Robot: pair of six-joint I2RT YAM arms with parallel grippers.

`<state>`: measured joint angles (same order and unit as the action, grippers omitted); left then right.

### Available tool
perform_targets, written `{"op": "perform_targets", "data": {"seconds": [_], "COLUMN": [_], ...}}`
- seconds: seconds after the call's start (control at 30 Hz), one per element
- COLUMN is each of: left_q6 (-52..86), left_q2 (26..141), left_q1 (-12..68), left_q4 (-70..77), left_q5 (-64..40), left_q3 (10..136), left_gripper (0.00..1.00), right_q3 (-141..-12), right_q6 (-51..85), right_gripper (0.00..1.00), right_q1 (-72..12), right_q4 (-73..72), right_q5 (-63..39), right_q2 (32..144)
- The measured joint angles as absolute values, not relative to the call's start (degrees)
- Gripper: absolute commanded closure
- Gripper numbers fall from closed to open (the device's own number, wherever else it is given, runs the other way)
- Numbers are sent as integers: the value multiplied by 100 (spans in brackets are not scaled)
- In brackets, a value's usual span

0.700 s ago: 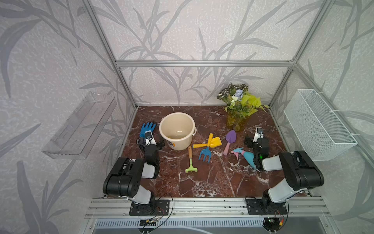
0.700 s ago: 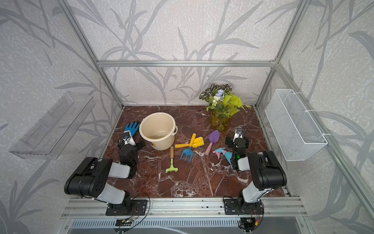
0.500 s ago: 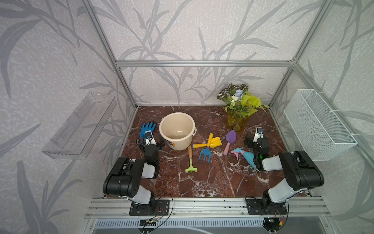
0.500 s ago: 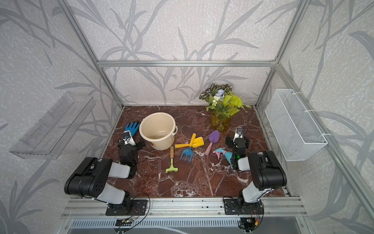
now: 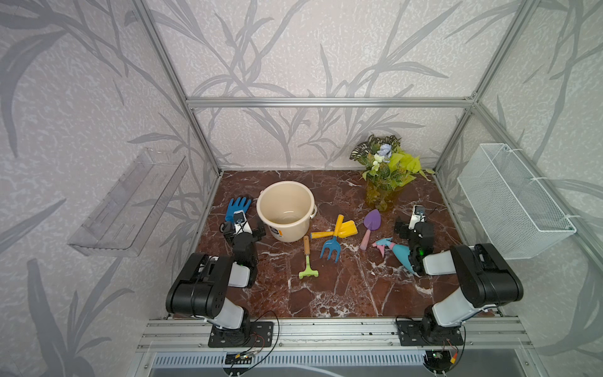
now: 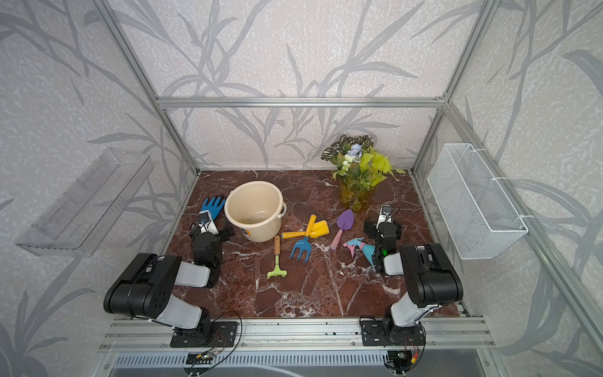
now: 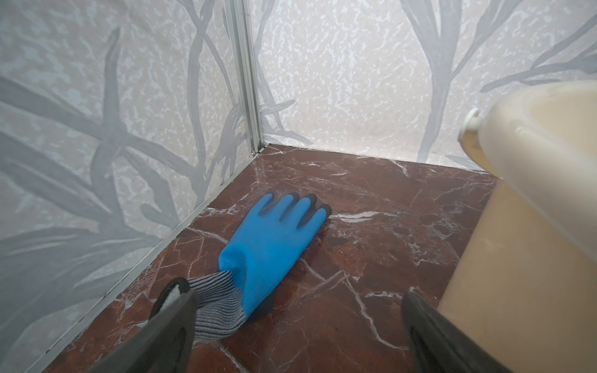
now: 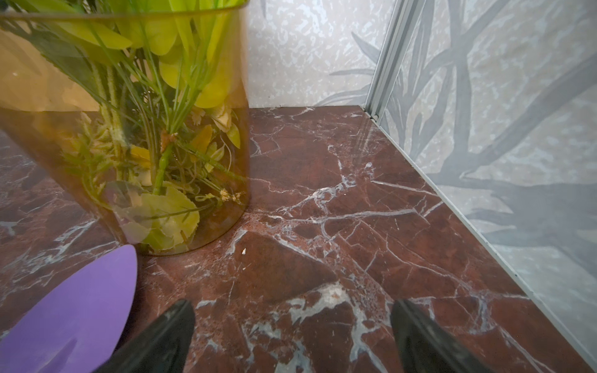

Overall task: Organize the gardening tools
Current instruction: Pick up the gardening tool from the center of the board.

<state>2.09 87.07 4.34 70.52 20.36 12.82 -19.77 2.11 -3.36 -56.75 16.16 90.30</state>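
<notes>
L gripper: jaws spread wide, nothing held, low over marble tabletop; blue glove cuff by one finger, cream bucket on other side. R gripper: spread, empty, near amber vase. Tools lie flat mid-table: green rake in front of bucket, blue fork w/ handle crossing yellow scoop, purple trowel beside vase, spray bottle on its side by R arm.
</notes>
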Motion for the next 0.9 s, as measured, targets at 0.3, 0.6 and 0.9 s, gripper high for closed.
{"op": "perform_targets", "data": {"seconds": [0.3, 0.6, 0.9], "left_q6": [711, 2753, 3328], "left_q2": [7653, 6648, 6020], "left_q1": [368, -685, -598], "left_q4": [4794, 2320, 1118], "left_q5": [2613, 1907, -95], "left_q3": [2482, 3607, 3830], "left_gripper": [0, 0, 4], "right_q3": [-2633, -3417, -4427], "right_q6": [670, 3614, 4213], "right_gripper": [1, 1, 3], "right_q1": [-290, 803, 574], "right_q4": [-3876, -1892, 86], "right_q5": [1472, -84, -1540], "right_q2": [7317, 6254, 6403]}}
